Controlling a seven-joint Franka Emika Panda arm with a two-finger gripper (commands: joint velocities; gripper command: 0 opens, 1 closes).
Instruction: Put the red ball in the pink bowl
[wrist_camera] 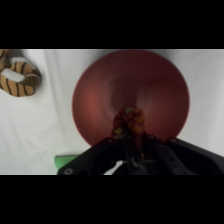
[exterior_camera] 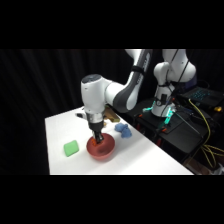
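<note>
Fingers (wrist_camera: pixel 131 142) pinch red ball (wrist_camera: pixel 131 120) over pink bowl (wrist_camera: pixel 100 100).

No text, label or number can be read anywhere.

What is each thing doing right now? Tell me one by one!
red ball: held over the inside of the bowl, between the fingers.
pink bowl: upright on the table, nothing lying in it.
gripper: lowered into the bowl, shut on the ball.
green block: flat on the table beside the bowl.
blue toy: lying behind the bowl.
striped toy: lying apart from the bowl.
</note>
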